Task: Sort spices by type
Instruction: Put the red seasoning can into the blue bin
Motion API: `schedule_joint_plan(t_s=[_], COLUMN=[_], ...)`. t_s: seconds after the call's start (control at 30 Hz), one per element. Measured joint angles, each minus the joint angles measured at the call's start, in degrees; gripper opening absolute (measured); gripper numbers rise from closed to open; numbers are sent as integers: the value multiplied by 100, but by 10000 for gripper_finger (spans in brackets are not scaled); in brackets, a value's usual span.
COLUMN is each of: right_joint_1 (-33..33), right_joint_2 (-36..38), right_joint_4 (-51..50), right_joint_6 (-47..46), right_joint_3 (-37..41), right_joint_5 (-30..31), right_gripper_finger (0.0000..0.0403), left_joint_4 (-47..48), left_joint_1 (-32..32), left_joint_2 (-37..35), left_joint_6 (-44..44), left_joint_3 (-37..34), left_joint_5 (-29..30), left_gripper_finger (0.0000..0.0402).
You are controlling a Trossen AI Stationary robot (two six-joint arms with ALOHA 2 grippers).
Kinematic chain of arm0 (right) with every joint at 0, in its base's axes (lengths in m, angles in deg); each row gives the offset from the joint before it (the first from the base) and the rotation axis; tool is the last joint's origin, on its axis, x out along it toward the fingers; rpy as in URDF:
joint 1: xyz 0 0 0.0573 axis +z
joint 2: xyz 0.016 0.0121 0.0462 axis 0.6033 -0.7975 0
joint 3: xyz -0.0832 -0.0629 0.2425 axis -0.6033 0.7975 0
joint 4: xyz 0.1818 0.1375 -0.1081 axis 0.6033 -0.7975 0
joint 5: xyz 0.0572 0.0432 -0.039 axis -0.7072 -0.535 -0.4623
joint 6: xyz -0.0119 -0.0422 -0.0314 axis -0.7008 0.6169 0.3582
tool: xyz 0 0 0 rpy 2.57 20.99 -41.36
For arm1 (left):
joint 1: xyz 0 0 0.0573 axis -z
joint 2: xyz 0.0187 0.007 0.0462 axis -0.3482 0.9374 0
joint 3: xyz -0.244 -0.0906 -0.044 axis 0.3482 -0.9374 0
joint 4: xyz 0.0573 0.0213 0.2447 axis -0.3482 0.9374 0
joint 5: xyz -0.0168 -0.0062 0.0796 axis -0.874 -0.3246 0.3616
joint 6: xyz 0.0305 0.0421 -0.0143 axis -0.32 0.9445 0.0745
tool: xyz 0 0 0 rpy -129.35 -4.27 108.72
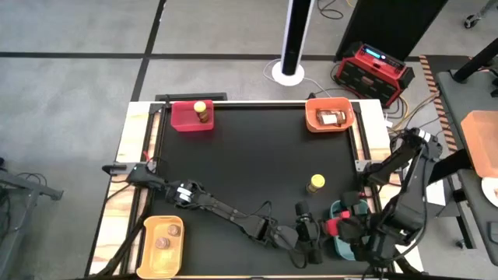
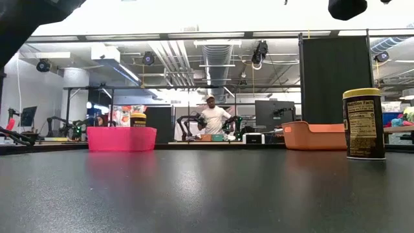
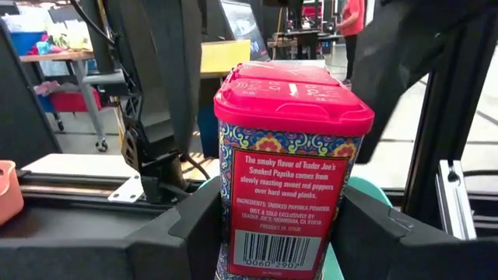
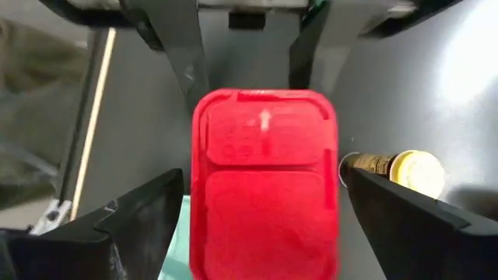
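A red-lidded spice tin [image 3: 288,163] with a patterned body stands upright between the fingers of my left gripper [image 1: 320,230], at the near right beside the teal bin [image 1: 341,243]. My right gripper [image 4: 264,225] hangs open over the tin's lid [image 4: 264,179], one finger on each side and a narrow gap to each. A yellow-lidded dark jar [image 1: 315,183] stands on its base on the table. The red bin [image 1: 191,117] holds another yellow-lidded jar [image 1: 201,111]. The orange bin [image 1: 328,117] holds a brownish spice container. Two small round jars lie in the yellow bin [image 1: 163,237]. My left gripper pinches the tin's two broad sides [image 3: 224,233] between its two fingers, below the red lid. The fingers come level from the table's left side. The tin stays upright with its label facing the wrist camera; its bottom is cut off by the picture's edge.
The right arm's base and cables [image 1: 405,171] rise at the table's right edge. The left arm [image 1: 218,206] lies low across the near part of the table. The table's middle [image 1: 249,163] is bare black surface. A person [image 2: 212,120] stands far behind the table.
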Motion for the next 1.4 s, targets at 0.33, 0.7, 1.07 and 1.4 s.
schedule_joint_plan(t_s=[0.33, 0.7, 1.07, 1.4], right_joint_1=[-121, -122, 673, 1544], right_joint_2=[-128, -123, 637, 1248], right_joint_4=[-20, -60, -869, -87], right_joint_6=[157, 192, -1112, -1990], right_joint_3=[2, 4, 168, 1402], right_joint_5=[-502, -590, -654, -570], right_gripper_finger=[276, 197, 197, 197], left_joint_4=[9, 73, 278, 237], left_joint_1=[4, 9, 49, 133], left_joint_2=[0, 0, -100, -432], left_joint_6=[67, 55, 64, 93], left_joint_3=[0, 0, 7, 0], left_joint_5=[-2, -12, -1, 73], left_gripper_finger=[185, 191, 192, 192])
